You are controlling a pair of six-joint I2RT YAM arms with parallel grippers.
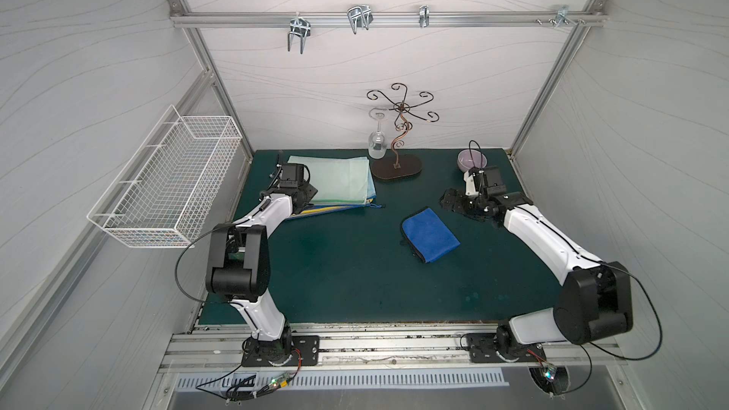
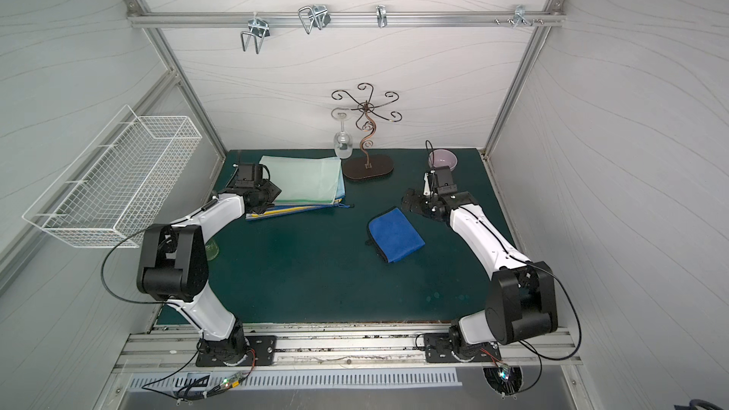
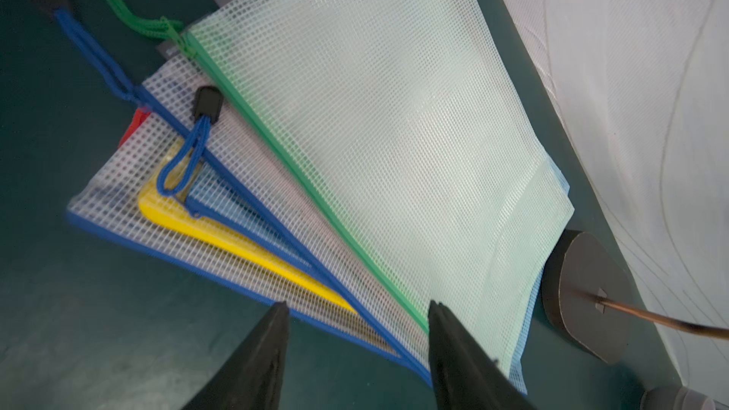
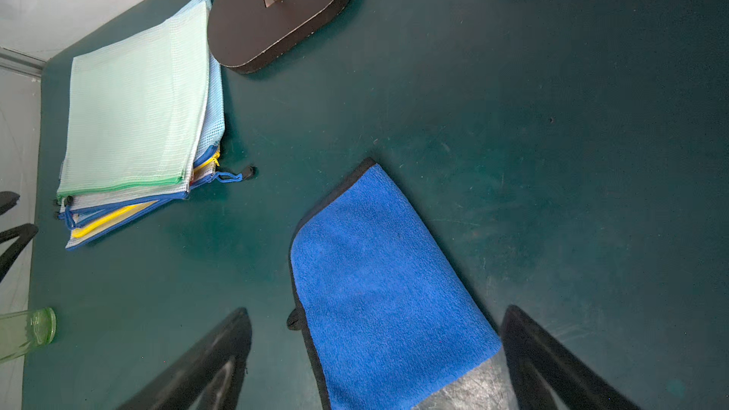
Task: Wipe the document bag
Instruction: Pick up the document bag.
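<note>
Bags: mesh document bags (image 1: 335,183) stacked, green one on top, far left of the worktop (image 1: 335,289)
Left fingers (image 3: 256,360): partly spread, astride the stack's corner
Right fingers (image 4: 205,360): spread wide over a blue cloth (image 4: 378,278)

Lighting: even, diffuse, bright; white walls (image 1: 355,65) washed pale.
Shadows: soft, short, beneath cloth (image 4: 378,282) and stand base (image 4: 276,13).
Glare: dull sheen on desk (image 4: 552,191).
Blur: left wrist view slightly soft, bag mesh clear; right wrist view sharp.
Top views: wide-angle bowing at edges.
</note>
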